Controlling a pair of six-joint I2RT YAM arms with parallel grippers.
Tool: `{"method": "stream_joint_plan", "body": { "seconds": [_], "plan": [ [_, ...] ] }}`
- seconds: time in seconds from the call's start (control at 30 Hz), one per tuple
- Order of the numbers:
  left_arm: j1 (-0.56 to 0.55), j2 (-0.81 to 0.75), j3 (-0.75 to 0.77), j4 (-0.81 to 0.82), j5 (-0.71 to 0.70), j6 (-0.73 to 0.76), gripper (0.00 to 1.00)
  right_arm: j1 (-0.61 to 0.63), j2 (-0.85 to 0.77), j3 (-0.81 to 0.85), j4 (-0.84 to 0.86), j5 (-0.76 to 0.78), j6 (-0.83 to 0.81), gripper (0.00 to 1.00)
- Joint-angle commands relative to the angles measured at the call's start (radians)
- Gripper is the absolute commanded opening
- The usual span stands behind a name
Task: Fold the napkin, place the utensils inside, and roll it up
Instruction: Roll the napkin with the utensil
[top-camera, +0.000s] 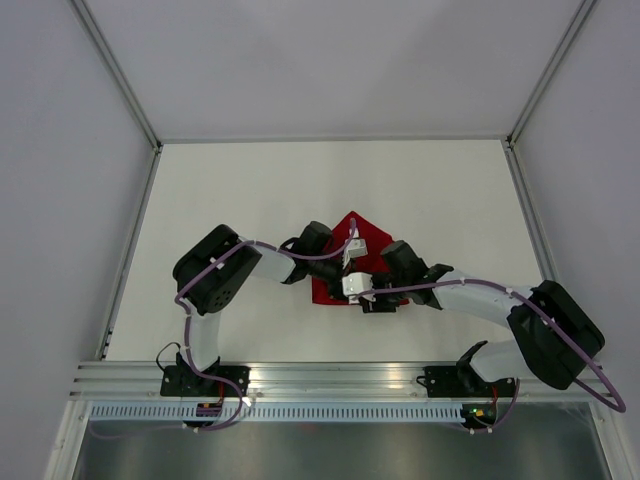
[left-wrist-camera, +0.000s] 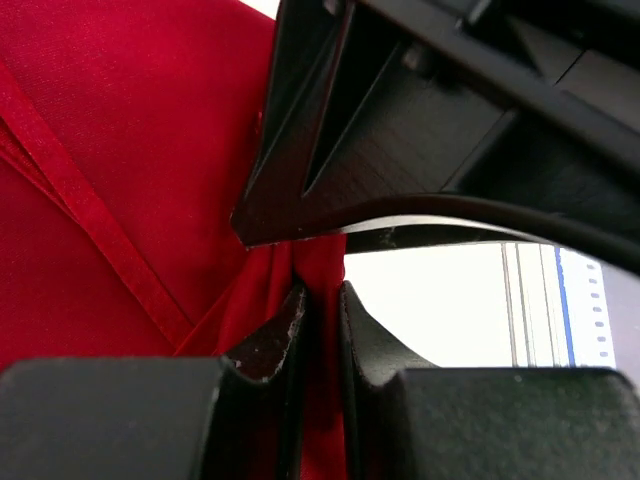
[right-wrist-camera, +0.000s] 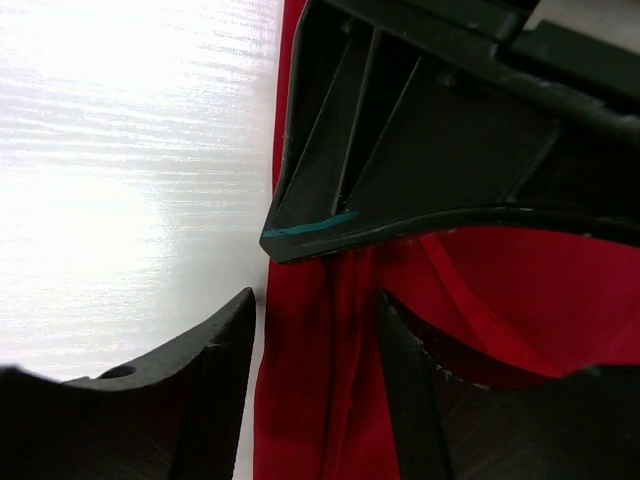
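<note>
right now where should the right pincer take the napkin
The napkin edge fold nearest the table, probably coming from above. The fold runs lengthwise inside the open right pincer, so closing across it should pinch it.

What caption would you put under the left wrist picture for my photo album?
The left gripper pinches a gathered fold of the red napkin, white table behind.

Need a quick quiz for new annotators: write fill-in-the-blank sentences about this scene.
1. The left gripper pinches a fold of the ____-coloured napkin.
2. The right gripper has its jaws ____, astride the napkin's edge.
3. The napkin lies on a ____ table.
Missing words: red; open; white.
</note>
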Motion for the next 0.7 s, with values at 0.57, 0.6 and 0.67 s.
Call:
{"method": "stream_joint_plan", "body": {
  "seconds": [0.57, 0.6, 0.67],
  "plan": [
    [0.029, -0.049, -0.051, 0.038, -0.064, -0.089, 0.02, 0.015, 0.094, 0.02, -0.075, 0.011, 0.022, 0.1],
    [0.032, -0.059, -0.054, 0.047, -0.073, -0.099, 0.02, 0.015, 0.097, 0.024, -0.079, 0.009, 0.023, 0.1],
    [0.037, -0.091, -0.064, 0.07, -0.102, -0.121, 0.03, 0.015, 0.114, 0.039, -0.096, 0.005, 0.026, 0.08]
  ]
}}
